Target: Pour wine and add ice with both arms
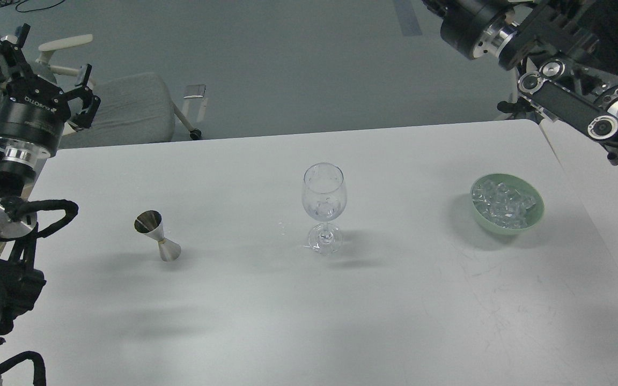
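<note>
A clear stemmed glass (324, 199) stands upright at the table's middle with an ice cube (324, 206) in its bowl; the wine cannot be made out. A pale green bowl (524, 225) at the right holds several ice cubes (504, 203). A steel jigger (157, 235) stands tilted at the left. My left gripper (34, 53) is open and empty, raised above the table's far left corner. My right arm (566, 96) rises at the top right; its gripper is out of view.
The white table (298, 321) ends at its far edge and at a right edge beside the bowl. Grey chairs (121, 107) stand behind the far left edge. A few droplets (282, 229) lie left of the glass foot.
</note>
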You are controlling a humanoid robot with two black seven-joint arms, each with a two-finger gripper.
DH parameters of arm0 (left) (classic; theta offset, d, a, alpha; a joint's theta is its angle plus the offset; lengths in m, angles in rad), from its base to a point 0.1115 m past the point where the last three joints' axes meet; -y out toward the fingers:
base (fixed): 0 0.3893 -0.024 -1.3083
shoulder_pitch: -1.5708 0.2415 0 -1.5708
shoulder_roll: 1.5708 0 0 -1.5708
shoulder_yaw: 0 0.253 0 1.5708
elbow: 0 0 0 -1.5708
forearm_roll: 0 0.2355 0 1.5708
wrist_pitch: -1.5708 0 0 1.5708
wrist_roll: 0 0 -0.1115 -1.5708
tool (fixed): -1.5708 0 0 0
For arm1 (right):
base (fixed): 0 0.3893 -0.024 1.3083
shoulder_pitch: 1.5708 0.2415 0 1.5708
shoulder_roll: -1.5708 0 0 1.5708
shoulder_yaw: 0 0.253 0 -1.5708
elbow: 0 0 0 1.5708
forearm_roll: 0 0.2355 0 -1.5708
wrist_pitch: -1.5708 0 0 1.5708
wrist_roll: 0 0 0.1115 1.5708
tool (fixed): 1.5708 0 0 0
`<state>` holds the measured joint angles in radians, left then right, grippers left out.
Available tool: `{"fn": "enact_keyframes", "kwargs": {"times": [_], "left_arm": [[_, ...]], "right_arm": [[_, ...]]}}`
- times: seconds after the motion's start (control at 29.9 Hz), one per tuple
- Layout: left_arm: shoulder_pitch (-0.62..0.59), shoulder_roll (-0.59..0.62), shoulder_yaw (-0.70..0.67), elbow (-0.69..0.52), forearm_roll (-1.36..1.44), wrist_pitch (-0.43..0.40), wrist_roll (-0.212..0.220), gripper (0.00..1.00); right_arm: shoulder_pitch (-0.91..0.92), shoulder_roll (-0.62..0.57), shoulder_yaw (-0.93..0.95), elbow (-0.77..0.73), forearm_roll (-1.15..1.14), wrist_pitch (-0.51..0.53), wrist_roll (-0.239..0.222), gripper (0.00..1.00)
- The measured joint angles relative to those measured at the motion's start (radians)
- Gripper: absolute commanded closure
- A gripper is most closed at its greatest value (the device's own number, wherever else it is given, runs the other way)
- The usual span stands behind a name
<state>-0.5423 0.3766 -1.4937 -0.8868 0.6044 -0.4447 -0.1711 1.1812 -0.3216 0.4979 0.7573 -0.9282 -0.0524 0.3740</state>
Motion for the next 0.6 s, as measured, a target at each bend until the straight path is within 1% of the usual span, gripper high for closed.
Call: {"fn": "enact_keyframes", "kwargs": {"times": [0.1, 0.23, 0.3, 0.37, 0.47, 0.6], "left_arm": [[-0.028, 0.005, 0.055, 0.044, 0.001, -0.006, 0.0, 0.02], [-0.054, 0.012, 0.128, 0.061, 0.005, -0.033, 0.0, 0.02], [-0.072, 0.013, 0.17, 0.073, 0.005, -0.041, 0.0, 0.02], [-0.099, 0.013, 0.203, 0.098, 0.005, -0.043, 0.0, 0.02], [-0.145, 0.009, 0.224, 0.164, 0.002, -0.044, 0.001, 0.02], [-0.174, 0.0, 0.226, 0.209, 0.0, -0.044, 0.002, 0.02]], "right_arm": [[-0.018, 0.05, 0.103, -0.063, 0.029, 0.005, 0.008, 0.03], [-0.091, 0.105, 0.251, -0.079, 0.102, 0.032, 0.023, 0.01], [-0.114, 0.129, 0.317, -0.09, 0.163, 0.071, 0.025, 0.0], [-0.125, 0.14, 0.365, -0.105, 0.242, 0.134, 0.026, 0.0], [-0.129, 0.176, 0.415, -0.17, 0.376, 0.224, 0.026, 0.0], [-0.122, 0.232, 0.44, -0.244, 0.431, 0.246, 0.027, 0.0]]}}
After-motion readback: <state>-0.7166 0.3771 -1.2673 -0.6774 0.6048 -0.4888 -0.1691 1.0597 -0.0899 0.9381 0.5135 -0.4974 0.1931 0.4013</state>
